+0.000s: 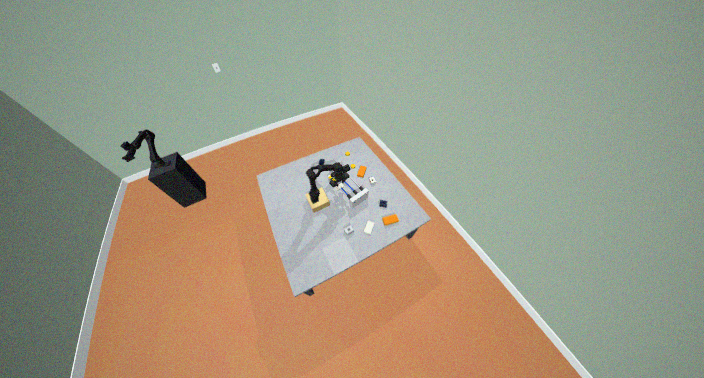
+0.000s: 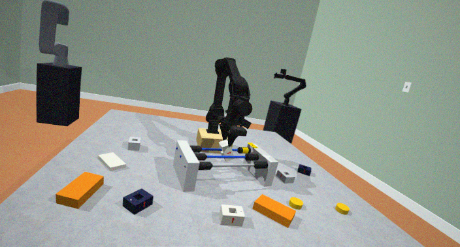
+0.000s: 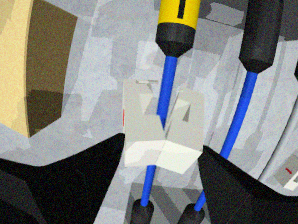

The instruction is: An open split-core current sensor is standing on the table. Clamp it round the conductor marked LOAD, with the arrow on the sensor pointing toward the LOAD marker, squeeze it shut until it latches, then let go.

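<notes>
The open white split-core sensor [image 2: 225, 148] [image 3: 142, 151] is between the two black fingers of my gripper [image 3: 162, 145], which is shut on it from both sides. Its two halves still spread in a V. The rear blue conductor [image 2: 210, 149] [image 3: 170, 75], with the yellow marker sleeve [image 2: 245, 150] [image 3: 189, 11] at one end, runs into the V and comes out beyond the sensor's near edge. A red arrow on the sensor shows in the exterior view, pointing roughly toward the sleeve. The marker's lettering is not readable.
The conductors span two white end walls [image 2: 185, 166] [image 2: 268, 166]. A second blue conductor [image 2: 225, 157] [image 3: 241, 110] and a grey one [image 2: 232, 166] run alongside. Orange blocks [image 2: 80, 189] [image 2: 274, 210], a navy sensor [image 2: 138, 204], a white sensor [image 2: 232, 218] and yellow discs [image 2: 296, 203] lie around the fixture.
</notes>
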`<action>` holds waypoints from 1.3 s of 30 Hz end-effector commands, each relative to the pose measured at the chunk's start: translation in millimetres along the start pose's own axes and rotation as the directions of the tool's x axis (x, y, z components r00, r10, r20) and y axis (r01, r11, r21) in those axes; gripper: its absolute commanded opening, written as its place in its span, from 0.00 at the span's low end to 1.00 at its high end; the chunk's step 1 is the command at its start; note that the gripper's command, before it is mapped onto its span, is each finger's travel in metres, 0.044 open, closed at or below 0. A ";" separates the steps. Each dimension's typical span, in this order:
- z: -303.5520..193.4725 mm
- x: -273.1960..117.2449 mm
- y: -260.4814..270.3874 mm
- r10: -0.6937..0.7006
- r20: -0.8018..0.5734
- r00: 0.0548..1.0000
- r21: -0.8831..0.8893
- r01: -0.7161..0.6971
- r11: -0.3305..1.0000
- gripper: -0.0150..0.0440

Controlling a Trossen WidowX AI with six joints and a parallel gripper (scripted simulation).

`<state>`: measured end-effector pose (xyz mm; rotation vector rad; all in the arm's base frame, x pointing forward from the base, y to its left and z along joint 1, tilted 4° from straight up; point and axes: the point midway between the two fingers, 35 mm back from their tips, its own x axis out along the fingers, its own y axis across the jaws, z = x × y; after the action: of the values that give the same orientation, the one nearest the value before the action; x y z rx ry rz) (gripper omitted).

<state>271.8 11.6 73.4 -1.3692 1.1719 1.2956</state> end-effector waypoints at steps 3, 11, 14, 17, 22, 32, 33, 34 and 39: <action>0.0 -0.4 0.2 0.001 0.000 1.000 0.001 -0.001 1.000 0.25; 0.0 -0.4 0.2 0.001 0.000 1.000 0.001 -0.001 1.000 0.25; 0.0 -0.4 0.2 0.001 0.000 1.000 0.001 -0.001 1.000 0.25; 0.0 -0.4 0.2 0.001 0.000 1.000 0.001 -0.001 1.000 0.25; 0.0 -0.4 0.2 0.001 0.000 1.000 0.001 -0.001 1.000 0.25; 0.0 -0.4 0.2 0.001 0.000 1.000 0.001 -0.001 1.000 0.65; 0.0 -0.4 0.2 0.001 0.000 1.000 0.001 -0.001 1.000 0.70; 0.0 -0.4 0.2 0.001 0.000 1.000 0.001 -0.001 1.000 0.74; 0.0 -0.4 0.2 0.001 0.000 1.000 0.001 -0.001 1.000 0.97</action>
<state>271.9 11.6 73.7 -1.3694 1.1716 1.2951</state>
